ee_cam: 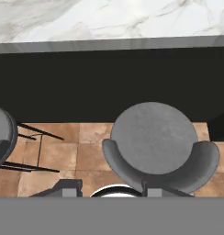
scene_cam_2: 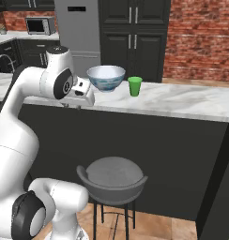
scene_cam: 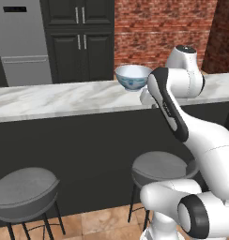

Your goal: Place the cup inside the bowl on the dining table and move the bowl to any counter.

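The cup [scene_cam_2: 134,86] is small, plain and bright green, tapering toward its base, and stands upright on the dining table [scene_cam_2: 182,104]. Just beside it stands the bowl [scene_cam_2: 106,78], round and white with a blue pattern around its outer wall, a pale inside and a small foot; it is much larger than the cup, and the two look close but apart. From the left side the bowl [scene_cam: 133,77] shows near the far edge of the marble top [scene_cam: 64,98], with the arm's upper link rising in front of it and covering the spot where the cup would be.

The gripper [scene_cam_2: 84,93] hangs at the near edge of the table, beside the bowl and short of it. Its fingers [ee_cam: 68,188] show only as dark tips at the bottom of the hand view, and I cannot tell how far apart they stand; nothing lies between them.

Below the table's flat black front stand grey stools [ee_cam: 155,142] with round, matte seats, low curved backs and thin dark legs, on a floor of brown tiles [ee_cam: 91,156]. Behind the table are a red brick wall [scene_cam: 158,28], dark cabinets [scene_cam: 81,37] with silver handles, and a grey fridge [scene_cam: 20,37]. The marble is white-grey and veined.
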Controlling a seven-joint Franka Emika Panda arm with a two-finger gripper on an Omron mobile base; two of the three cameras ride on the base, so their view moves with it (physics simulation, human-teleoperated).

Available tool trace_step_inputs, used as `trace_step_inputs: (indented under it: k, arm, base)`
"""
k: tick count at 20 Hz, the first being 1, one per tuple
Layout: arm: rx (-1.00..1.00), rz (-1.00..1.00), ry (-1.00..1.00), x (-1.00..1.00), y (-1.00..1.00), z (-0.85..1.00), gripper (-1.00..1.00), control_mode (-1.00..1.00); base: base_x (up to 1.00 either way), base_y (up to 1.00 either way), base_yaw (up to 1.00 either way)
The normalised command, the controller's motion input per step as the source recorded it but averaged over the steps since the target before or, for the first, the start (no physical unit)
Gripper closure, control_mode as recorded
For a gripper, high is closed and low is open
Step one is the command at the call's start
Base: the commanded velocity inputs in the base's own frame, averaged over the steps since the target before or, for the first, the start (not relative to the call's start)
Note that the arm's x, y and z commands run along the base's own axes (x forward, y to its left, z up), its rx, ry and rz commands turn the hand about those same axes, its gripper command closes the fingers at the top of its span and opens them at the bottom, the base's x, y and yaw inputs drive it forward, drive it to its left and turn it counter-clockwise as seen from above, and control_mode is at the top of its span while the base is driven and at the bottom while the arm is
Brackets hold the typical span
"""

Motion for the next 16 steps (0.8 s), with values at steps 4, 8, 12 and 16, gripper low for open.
trace_step_inputs:
  k: [4,8,12,16]
  arm:
    - [0.00,0.00,0.00,0.00,0.04,-0.05,-1.00,-1.00]
    - [0.00,-0.01,0.00,0.00,0.07,-0.02,-1.00,-1.00]
    - [-0.01,-0.05,0.00,0.01,0.01,0.00,-1.00,-1.00]
    - [-0.01,-0.08,-0.01,0.05,0.00,0.00,-1.00,-1.00]
  base:
    - [0.00,0.00,0.00]
    - [0.00,0.00,0.00]
    - [0.00,0.00,0.00]
    - [0.00,0.00,0.00]
